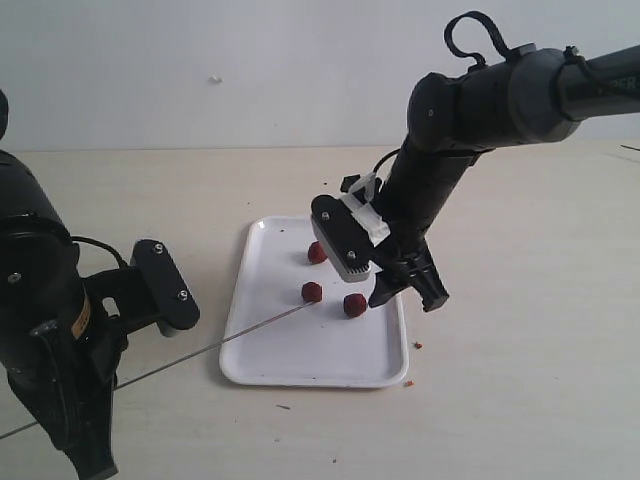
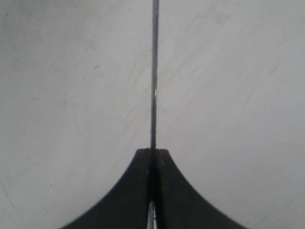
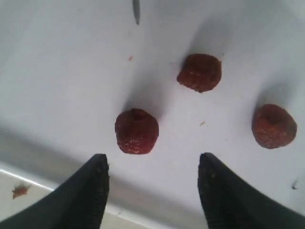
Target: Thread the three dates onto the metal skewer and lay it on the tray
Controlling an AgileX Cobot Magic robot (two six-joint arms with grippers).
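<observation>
Over pale tabletop (image 1: pixel 520 340), left gripper (image 2: pixel 153 155) is clamping thin grey metal skewer (image 2: pixel 154 71), aiming at wrinkled reddish-brown dates (image 3: pixel 137 131); right gripper (image 3: pixel 153 162) is hovering spread, empty.

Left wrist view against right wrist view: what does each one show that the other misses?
Only the left wrist view: the left gripper shut on the metal skewer, whose shaft runs out over the table. Only the right wrist view: the three dates lying apart on the tray, none threaded, with the right gripper open near the closest one. Shared: the skewer, a long shaft in the left wrist view, just its tip over the tray in the right.
</observation>
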